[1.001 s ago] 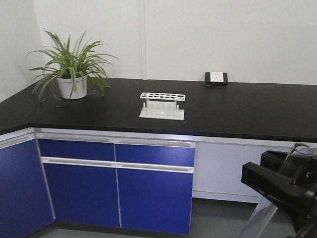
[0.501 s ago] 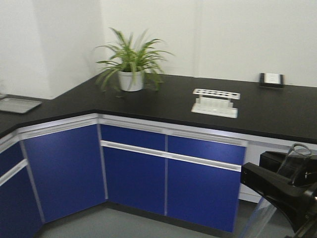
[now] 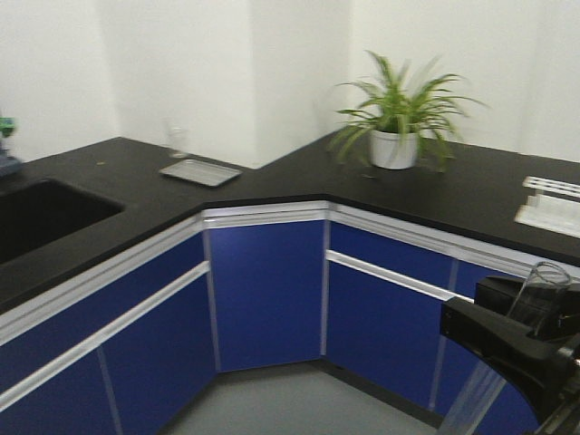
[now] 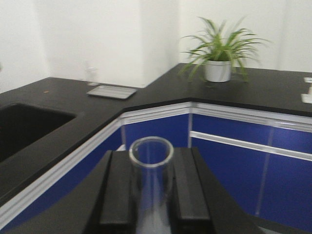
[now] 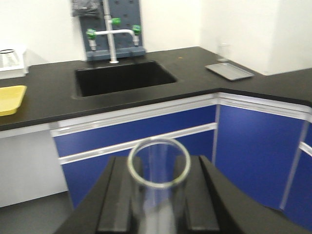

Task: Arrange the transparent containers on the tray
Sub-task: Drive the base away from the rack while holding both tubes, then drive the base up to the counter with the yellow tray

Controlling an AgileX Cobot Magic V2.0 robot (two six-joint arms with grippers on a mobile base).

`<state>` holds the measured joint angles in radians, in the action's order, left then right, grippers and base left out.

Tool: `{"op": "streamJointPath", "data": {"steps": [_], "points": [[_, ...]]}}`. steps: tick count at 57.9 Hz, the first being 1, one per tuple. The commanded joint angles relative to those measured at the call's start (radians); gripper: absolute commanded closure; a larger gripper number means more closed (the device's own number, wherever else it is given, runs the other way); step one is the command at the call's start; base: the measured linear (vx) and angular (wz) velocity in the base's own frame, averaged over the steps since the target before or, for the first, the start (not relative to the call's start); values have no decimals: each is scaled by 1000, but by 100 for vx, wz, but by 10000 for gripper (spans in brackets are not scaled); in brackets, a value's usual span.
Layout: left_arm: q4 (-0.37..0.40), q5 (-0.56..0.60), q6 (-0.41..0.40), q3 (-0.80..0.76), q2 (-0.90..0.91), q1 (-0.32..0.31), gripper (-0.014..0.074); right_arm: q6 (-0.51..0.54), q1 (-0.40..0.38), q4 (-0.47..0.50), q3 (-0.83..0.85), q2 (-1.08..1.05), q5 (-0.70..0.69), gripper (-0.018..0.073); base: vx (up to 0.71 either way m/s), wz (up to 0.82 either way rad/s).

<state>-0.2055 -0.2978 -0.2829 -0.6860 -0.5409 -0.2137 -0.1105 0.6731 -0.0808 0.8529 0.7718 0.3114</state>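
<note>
Tube one (image 4: 151, 195) clamped in my left claw (image 4: 154, 158); tube two (image 5: 158, 204) clamped in my right claw (image 5: 157, 163). Neither is on the yellow tray (image 5: 12, 97), which sits on the counter (image 5: 48, 109) past the sink (image 5: 124, 78), well apart. Both placements remain, I judge.

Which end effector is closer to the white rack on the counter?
Right, probably. The right end effector sits low right in the front view, below the white rack; the left end effector is outside that view, seeing the rack only at its camera's right edge.
</note>
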Motion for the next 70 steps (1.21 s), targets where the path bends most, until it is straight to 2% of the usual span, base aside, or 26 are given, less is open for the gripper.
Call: {"op": "streamJointPath", "data": {"steps": [1, 70], "points": [[-3, 80, -1, -37, -3, -5, 486, 6, -5, -10, 30, -4, -90, 571, 2, 58], [-3, 80, -1, -37, -3, -5, 486, 6, -5, -10, 30, -4, -90, 571, 12, 56]]}}
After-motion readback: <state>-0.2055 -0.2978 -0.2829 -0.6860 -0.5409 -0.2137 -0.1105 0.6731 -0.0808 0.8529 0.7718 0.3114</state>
